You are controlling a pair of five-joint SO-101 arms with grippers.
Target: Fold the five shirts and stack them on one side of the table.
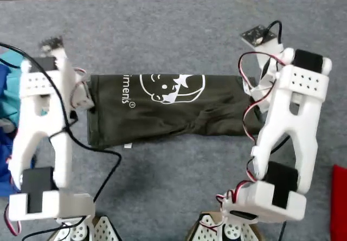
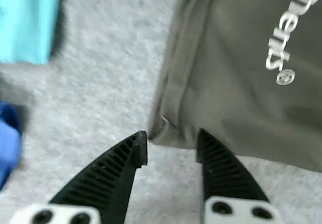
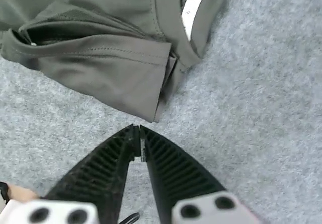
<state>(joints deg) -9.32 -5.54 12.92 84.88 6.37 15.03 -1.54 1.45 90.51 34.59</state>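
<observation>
One olive shirt (image 1: 168,114) folded oblong | left pincer (image 2: 171,142) parted | right pincer (image 3: 137,133) clenched, empty

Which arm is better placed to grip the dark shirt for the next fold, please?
Probably the left: the left gripper is open with the shirt corner at its tips, while the right gripper is shut, just short of the sleeve.

Dark olive shirt (image 2: 236,83) with white print lies before the black left claw (image 2: 171,147); a turquoise cloth (image 2: 27,20) and a blue cloth (image 2: 7,143) lie beside it.
</observation>
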